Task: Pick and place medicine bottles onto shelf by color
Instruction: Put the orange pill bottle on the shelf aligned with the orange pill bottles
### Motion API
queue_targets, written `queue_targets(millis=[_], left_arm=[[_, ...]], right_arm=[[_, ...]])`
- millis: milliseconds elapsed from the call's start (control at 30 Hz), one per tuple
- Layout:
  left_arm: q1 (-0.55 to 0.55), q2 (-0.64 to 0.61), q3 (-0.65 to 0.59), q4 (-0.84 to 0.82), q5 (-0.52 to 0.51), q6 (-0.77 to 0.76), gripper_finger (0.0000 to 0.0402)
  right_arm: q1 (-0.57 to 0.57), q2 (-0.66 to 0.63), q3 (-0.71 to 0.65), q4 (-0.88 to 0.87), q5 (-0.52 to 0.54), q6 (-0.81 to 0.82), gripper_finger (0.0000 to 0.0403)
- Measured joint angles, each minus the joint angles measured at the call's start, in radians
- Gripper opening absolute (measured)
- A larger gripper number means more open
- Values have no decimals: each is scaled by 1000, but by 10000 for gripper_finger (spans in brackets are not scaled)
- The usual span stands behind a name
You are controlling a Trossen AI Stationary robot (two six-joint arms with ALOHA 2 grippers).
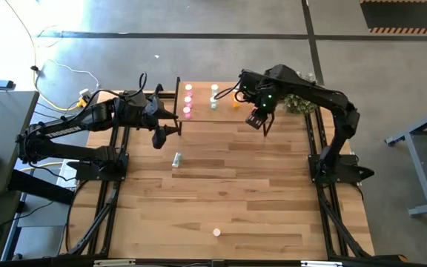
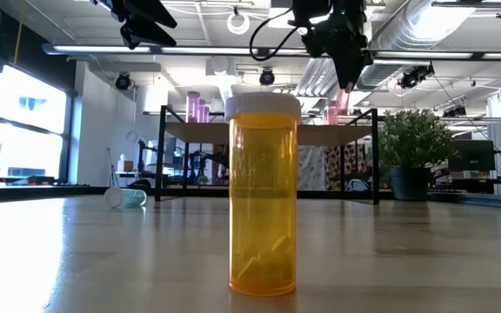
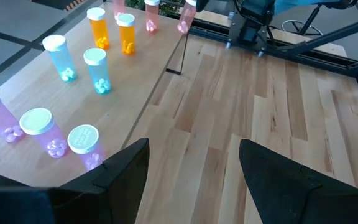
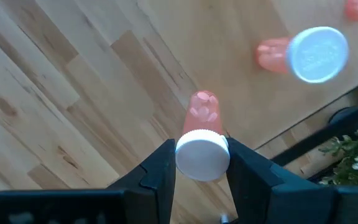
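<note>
Above the upper middle of the high view, the right gripper (image 4: 199, 163) pinches a white-capped pink pill bottle (image 4: 202, 140) and should lower it upright beside the pink one (image 4: 304, 55) on the light-wood shelf (image 1: 224, 113), while the left gripper (image 3: 194, 163) waits wide-jawed.

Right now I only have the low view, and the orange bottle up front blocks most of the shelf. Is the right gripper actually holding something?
Observer: Yes. The right gripper is shut on a red-pink bottle, clamped at its white cap.
Operator: How many orange ones are on the shelf?
Observer: Two orange bottles stand upright side by side on the shelf.
Operator: And the left gripper?
Observer: The left gripper is open and empty, by the shelf's end where the purple bottles stand.
</note>
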Motion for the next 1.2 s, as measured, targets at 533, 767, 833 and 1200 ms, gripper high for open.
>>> queue_targets(millis=[533,767,833,1200], left_arm=[[0,0,0,0,0,-2,241],[0,0,0,0,0,-3,241],[0,0,0,0,0,-3,241],[0,0,0,0,0,-18,241]], right_arm=[[-5,23,0,8,35,-43,114],[-5,28,0,18,34,-51,114],[-7,29,0,19,34,-51,114],[-8,50,0,6,35,-59,114]])
